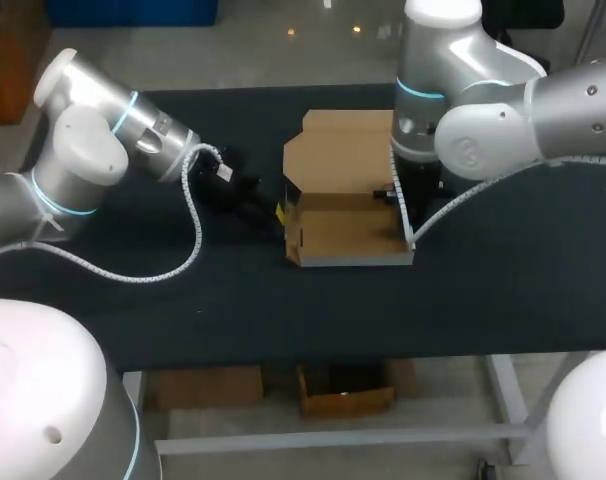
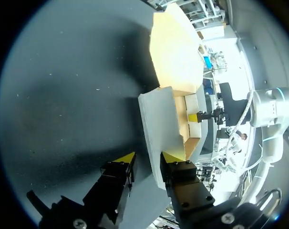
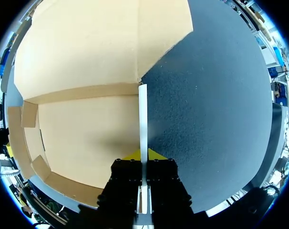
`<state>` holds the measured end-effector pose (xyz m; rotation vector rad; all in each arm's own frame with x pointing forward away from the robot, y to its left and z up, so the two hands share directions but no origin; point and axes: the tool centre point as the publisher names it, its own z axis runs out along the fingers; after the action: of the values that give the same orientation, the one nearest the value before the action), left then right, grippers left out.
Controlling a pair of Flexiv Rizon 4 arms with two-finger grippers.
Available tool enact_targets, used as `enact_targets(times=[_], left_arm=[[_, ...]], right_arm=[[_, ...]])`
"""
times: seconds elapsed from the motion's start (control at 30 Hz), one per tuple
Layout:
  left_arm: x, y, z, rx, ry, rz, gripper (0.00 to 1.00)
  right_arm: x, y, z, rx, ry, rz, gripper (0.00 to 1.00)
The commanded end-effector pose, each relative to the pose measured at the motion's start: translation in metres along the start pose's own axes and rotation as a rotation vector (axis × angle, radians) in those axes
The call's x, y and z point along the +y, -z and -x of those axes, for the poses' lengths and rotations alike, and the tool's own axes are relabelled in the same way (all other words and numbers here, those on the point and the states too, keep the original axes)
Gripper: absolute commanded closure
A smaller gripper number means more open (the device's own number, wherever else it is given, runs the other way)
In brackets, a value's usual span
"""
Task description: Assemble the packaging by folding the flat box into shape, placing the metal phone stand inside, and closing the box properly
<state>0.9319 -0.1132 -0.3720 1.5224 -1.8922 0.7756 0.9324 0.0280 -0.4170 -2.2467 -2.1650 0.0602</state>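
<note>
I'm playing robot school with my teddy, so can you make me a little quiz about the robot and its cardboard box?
1. True or false: the right pincer is shut on a side wall of the cardboard box.
2. Pick one: the box's lid is A) open, B) folded shut over the box, C) held up in the air by both arms.
3. Fill in the gap: the left pincer, close to the box's other side, has its fingers ____ (open or shut).

Key: 1 true; 2 A; 3 open.
</note>
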Motion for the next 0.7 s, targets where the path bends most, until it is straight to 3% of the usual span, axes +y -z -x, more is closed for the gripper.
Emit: enact_targets(times=[0.03,0.7], left_arm=[[-0.003,-0.006,-0.011,-0.010,-0.003,0.000,0.65],[-0.006,-0.026,-0.033,-0.105,-0.011,-0.045,0.62]], right_arm=[[0.000,0.000,-0.001,-0.001,0.001,-0.002,1.00],[0.000,0.000,-0.001,-0.001,0.001,-0.002,1.00]])
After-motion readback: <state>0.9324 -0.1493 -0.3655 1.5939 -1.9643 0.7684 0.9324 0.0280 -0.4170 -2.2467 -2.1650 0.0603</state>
